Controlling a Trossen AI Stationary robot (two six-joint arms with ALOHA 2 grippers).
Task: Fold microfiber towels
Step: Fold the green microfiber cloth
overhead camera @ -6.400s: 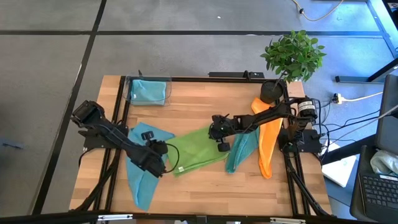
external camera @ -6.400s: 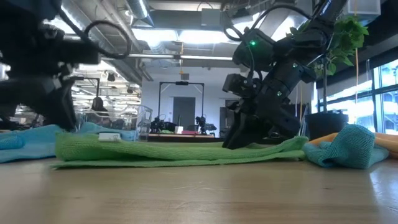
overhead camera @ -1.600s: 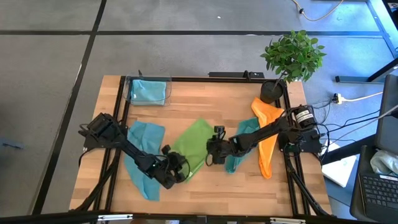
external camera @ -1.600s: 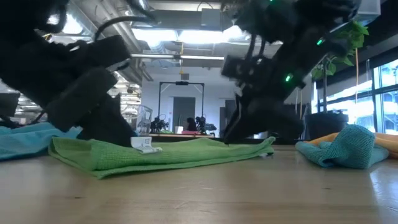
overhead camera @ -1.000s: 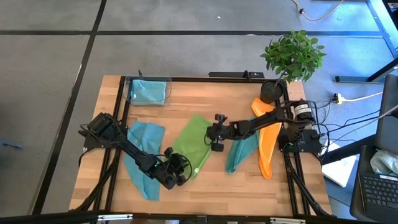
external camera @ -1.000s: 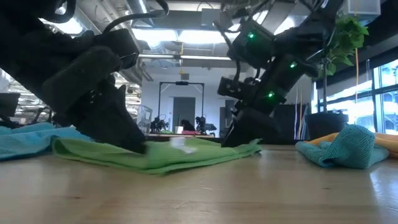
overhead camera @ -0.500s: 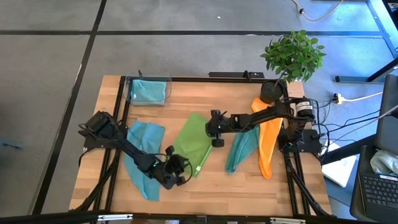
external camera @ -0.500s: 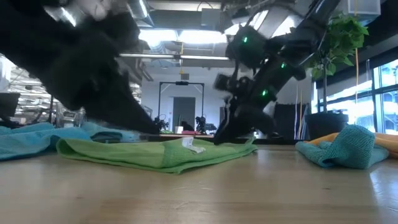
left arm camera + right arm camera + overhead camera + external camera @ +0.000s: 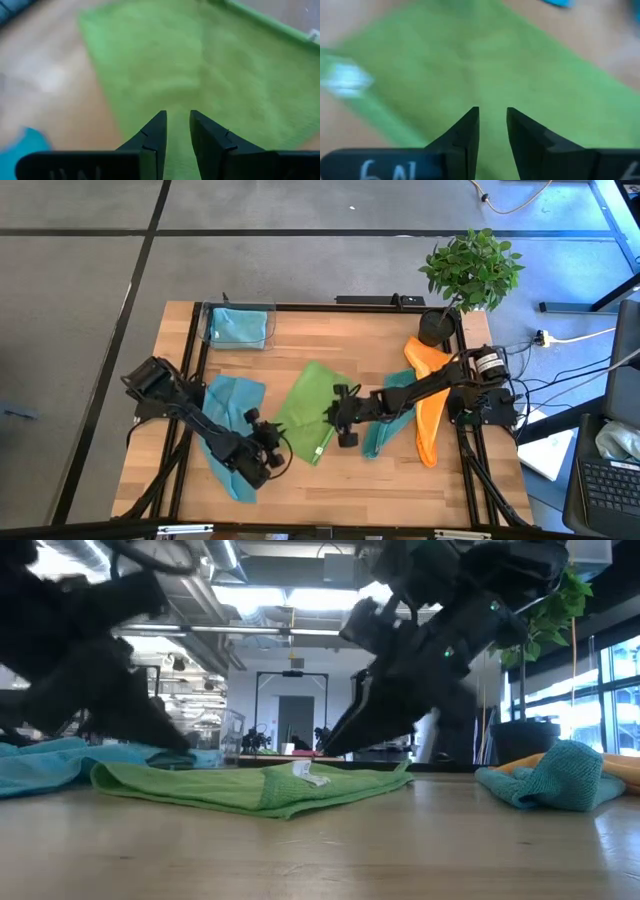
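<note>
A lime towel (image 9: 308, 423) is lying folded mid-table. Both grippers, left (image 9: 268, 442) and right (image 9: 340, 420), are hovering at its edges, fingers slightly parted, seemingly empty. Each should be pinching a corner squarely before folding again.

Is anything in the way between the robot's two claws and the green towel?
Nothing visible is. The lime green towel lies folded on the table, and the left gripper and right gripper hang right beside it, fingers slightly apart and empty. The teal towel lies off to the side.
</note>
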